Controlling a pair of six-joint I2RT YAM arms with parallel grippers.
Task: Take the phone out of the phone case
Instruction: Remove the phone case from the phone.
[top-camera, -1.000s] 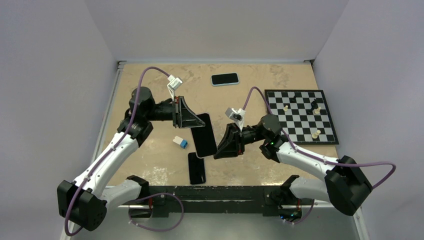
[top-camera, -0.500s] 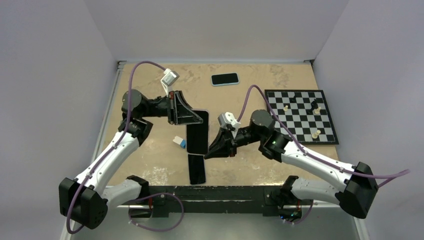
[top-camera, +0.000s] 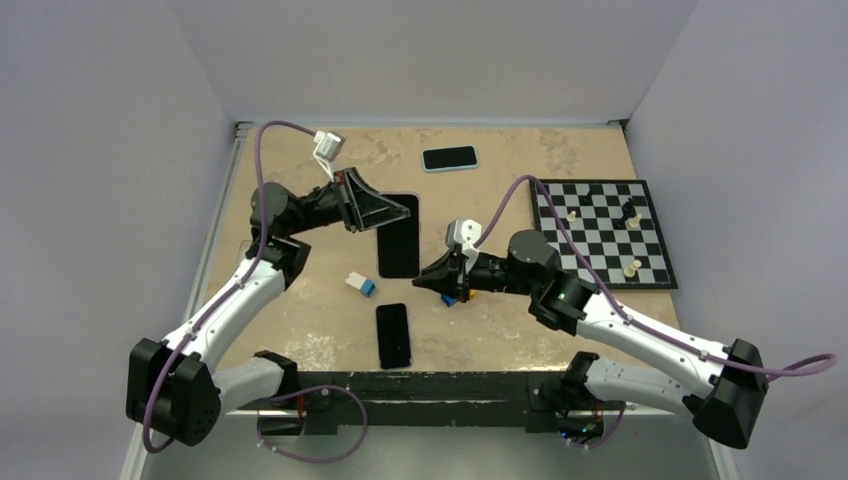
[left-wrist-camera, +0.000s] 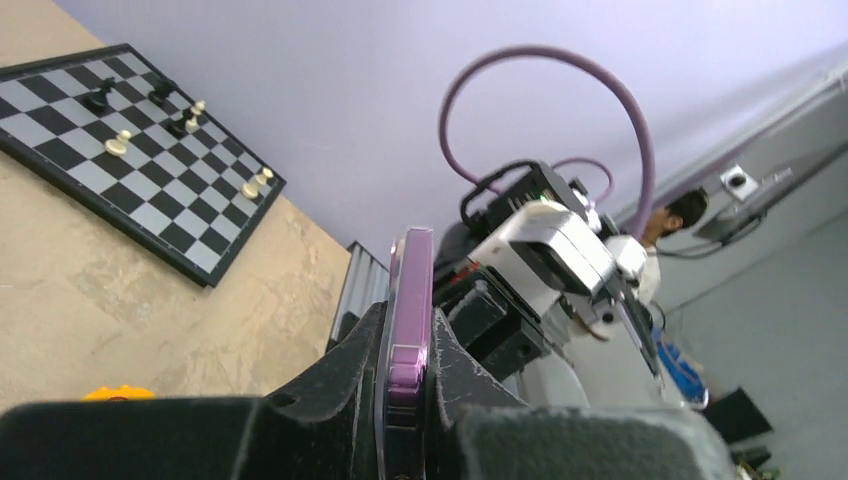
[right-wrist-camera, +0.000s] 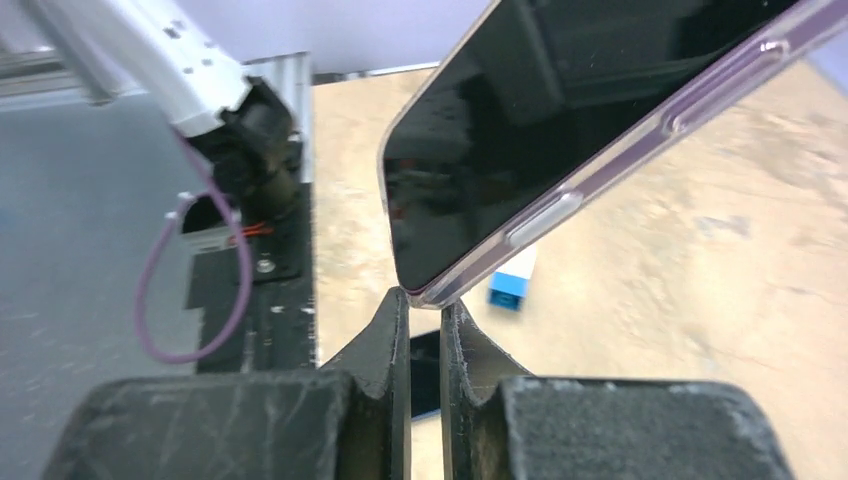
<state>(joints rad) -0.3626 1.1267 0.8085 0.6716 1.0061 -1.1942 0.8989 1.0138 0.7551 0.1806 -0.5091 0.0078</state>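
My left pincer (top-camera: 390, 213): clenched on the upper end of the phone case (right-wrist-camera: 620, 168), phone (top-camera: 398, 250) inside, held off the tabletop (top-camera: 500, 170), screen up. My right pincer (right-wrist-camera: 425, 305): clenched, tips at the case's lower corner; whether I pinch it, I cannot tell.

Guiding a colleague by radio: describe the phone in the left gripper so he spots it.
Look left of the chessboard on the tan table: three dark phones. The cased phone is the middle one, clamped in the left gripper; unlike the far phone and near phone, it has a purple rim.
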